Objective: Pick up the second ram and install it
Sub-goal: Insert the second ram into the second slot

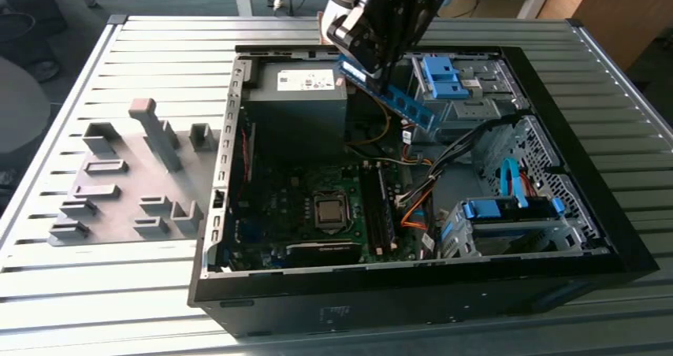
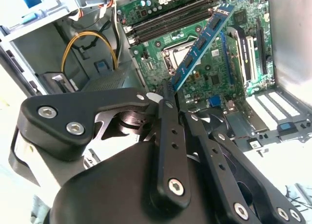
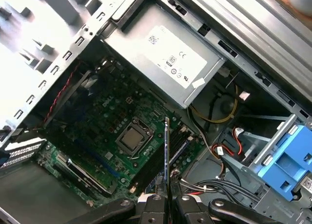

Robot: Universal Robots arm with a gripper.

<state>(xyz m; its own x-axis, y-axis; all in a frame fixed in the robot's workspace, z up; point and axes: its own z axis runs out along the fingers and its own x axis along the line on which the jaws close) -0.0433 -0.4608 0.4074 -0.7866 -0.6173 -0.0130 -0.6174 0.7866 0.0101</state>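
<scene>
Exterior view: gripper (image 1: 370,71) clenched on the second ram (image 1: 392,94), tilted in open air above the open computer case (image 1: 421,281).
Room: green board (image 1: 315,190) well below, power supply box (image 1: 296,96) beside.

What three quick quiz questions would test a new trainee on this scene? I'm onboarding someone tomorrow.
1. True or false: the hand holds the ram.
2. Where is the ram? A) seated in a slot B) in the air above the motherboard C) on the table
3. Fill in: in the exterior view, the grey holder blocks lie to the case's ____.

Key: 1 true; 2 B; 3 left.
</scene>
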